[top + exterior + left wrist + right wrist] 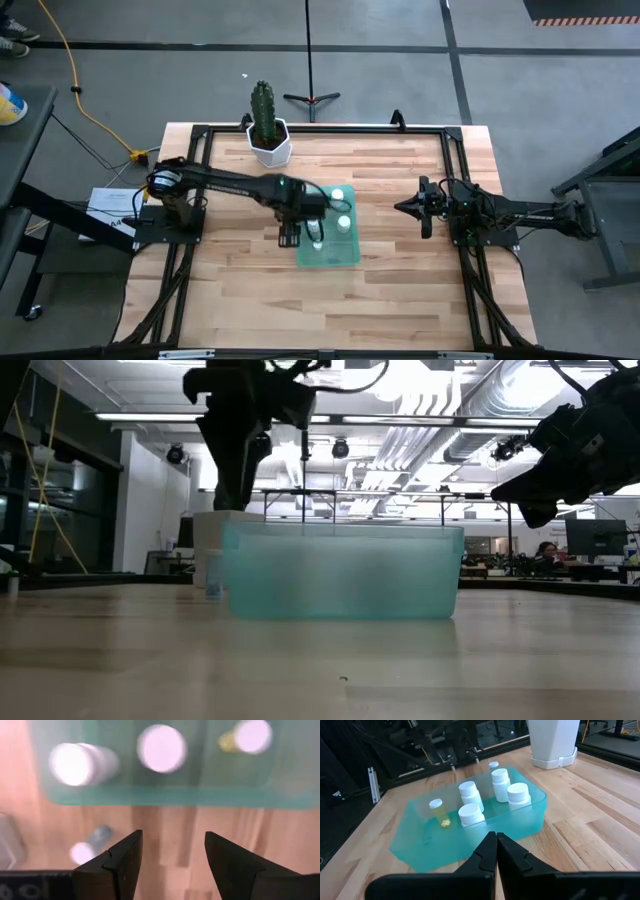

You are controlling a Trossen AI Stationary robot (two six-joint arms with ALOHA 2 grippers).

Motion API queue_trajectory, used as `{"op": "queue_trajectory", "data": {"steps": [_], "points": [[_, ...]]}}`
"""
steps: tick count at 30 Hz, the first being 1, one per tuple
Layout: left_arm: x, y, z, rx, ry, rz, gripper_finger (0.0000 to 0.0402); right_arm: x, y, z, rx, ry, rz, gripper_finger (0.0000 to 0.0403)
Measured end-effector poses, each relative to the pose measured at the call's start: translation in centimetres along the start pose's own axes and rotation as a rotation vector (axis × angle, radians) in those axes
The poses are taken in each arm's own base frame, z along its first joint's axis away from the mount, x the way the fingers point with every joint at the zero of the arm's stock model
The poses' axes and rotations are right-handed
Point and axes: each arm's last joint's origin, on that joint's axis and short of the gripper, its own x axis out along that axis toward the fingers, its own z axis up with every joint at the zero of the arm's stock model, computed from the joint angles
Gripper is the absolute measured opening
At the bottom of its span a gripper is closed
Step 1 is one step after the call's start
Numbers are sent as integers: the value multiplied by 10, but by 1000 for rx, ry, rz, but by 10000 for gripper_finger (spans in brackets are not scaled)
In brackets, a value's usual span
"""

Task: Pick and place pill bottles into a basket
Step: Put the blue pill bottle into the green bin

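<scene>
The green tray (335, 250) stands at the table's middle and holds several white-capped pill bottles (470, 814), one of them a small yellowish one (436, 807). One more small bottle (82, 852) stands on the wood just outside the tray's left side; it also shows in the right wrist view (493, 765) and the low view (213, 575). My left gripper (172, 850) is open and empty, pointing down above the table beside the tray's left side (289, 238), close to that bottle. My right gripper (496, 840) is shut and empty, right of the tray (402, 208).
A white hexagonal pot with a cactus (270, 140) stands at the table's far edge, behind the tray. A black frame (455, 180) runs around the table's edges. Bare wood lies in front of the tray and between the tray and my right gripper.
</scene>
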Motion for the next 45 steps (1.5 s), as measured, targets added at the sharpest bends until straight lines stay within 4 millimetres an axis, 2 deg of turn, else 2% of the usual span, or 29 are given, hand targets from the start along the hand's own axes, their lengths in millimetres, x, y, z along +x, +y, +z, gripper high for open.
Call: {"op": "queue_trajectory", "data": {"steps": [6,10,15,22,30,35,45], "points": [[-14,35,-18,-51,-45,5,235,0,0,0,10,0,0,1],[-15,51,-35,-52,-91,14,235,0,0,0,8,-1,0,2],[1,65,-53,-53,-122,20,246,0,0,0,9,-2,-3,2],[29,78,-64,-52,-109,27,289,0,-1,0,12,-7,-23,2],[45,90,-69,-96,-108,34,334,0,-1,0,10,-11,-42,1],[56,93,-72,-113,-129,20,335,0,-1,0,8,-11,-45,2],[64,91,-73,-111,-159,20,308,0,-1,0,9,-9,-48,1]]}}
